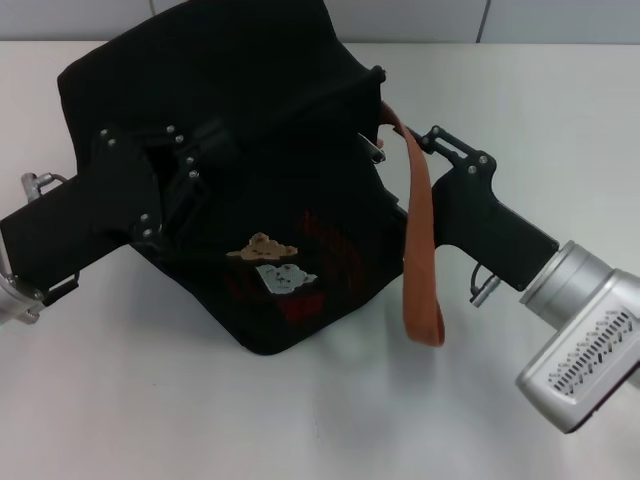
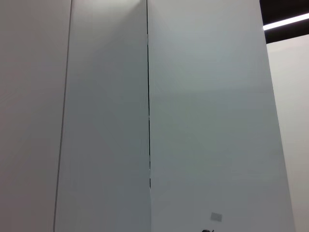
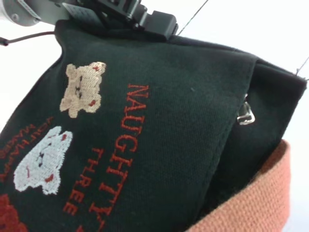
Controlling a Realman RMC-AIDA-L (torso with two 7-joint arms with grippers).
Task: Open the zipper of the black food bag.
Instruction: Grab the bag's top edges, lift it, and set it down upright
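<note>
The black food bag [image 1: 250,120] sits tilted on the white table, its tan and white bear patches [image 1: 272,262] facing me. My left gripper [image 1: 185,160] grips the bag's left upper side; in the right wrist view it clamps the bag's top edge [image 3: 145,19]. My right gripper [image 1: 395,128] is at the bag's upper right corner, right by a small silver pull tab [image 1: 373,150], which also shows up close [image 3: 245,114]. The zipper line itself is hidden among black fabric folds. An orange-brown strap [image 1: 420,250] hangs down in front of the right gripper.
The white table [image 1: 320,420] stretches around the bag, with a tiled wall [image 1: 560,20] behind it. The left wrist view shows only pale wall panels [image 2: 145,116]. Red lettering [image 3: 120,145] runs across the bag's front.
</note>
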